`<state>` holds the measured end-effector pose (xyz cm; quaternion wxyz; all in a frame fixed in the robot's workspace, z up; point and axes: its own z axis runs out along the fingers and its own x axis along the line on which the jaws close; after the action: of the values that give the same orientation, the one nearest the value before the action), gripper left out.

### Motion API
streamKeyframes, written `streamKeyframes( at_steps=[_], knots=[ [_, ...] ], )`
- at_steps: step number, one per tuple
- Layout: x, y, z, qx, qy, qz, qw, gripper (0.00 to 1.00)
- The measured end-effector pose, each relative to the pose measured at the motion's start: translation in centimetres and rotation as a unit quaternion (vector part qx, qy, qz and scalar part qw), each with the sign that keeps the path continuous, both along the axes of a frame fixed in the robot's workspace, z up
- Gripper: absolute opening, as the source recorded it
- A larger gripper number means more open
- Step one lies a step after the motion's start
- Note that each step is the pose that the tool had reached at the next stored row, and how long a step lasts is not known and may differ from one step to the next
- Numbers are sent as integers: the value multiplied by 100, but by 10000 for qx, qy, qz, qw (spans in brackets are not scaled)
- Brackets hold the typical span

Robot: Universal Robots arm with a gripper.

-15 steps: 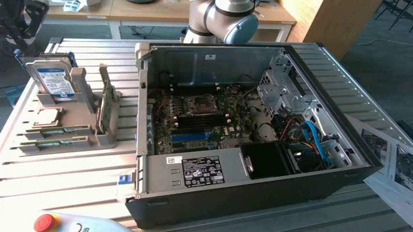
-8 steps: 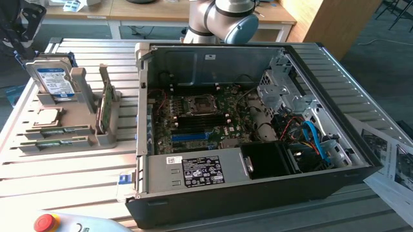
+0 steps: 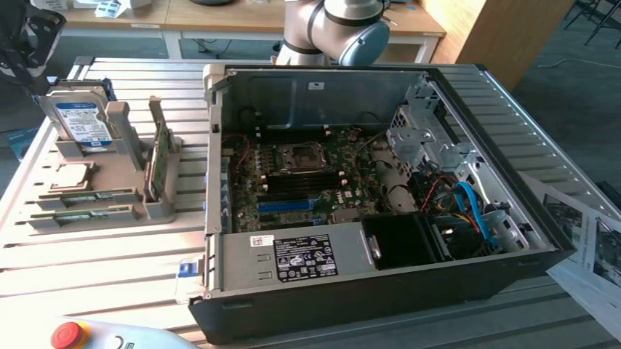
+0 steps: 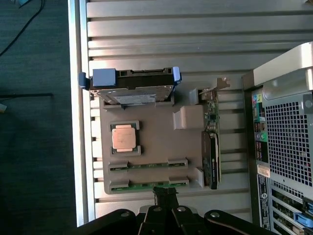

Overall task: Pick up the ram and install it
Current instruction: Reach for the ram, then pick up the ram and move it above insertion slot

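The gripper (image 4: 165, 192), closed tight on nothing, hangs above the grey holder tray (image 4: 156, 142), where the ram (image 4: 146, 184) lies in the end slot beside a second ram stick (image 4: 146, 165)

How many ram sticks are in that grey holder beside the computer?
2. One ram stick lies flat in the grey holder next to the processor chip; the other ram stick lies beside it, along the holder's edge. More inside the computer case may be hidden.

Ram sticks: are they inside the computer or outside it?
Outside. Both ram sticks lie flat in the grey holder beside the open computer case, not on its motherboard.
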<state>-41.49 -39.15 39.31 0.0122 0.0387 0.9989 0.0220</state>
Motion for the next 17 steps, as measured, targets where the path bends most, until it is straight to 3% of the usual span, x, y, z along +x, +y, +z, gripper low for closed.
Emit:
streamKeyframes(
  at_steps=[17],
  knots=[
    [0, -1, 0, 0, 0, 58, 10000, 10]
  ],
)
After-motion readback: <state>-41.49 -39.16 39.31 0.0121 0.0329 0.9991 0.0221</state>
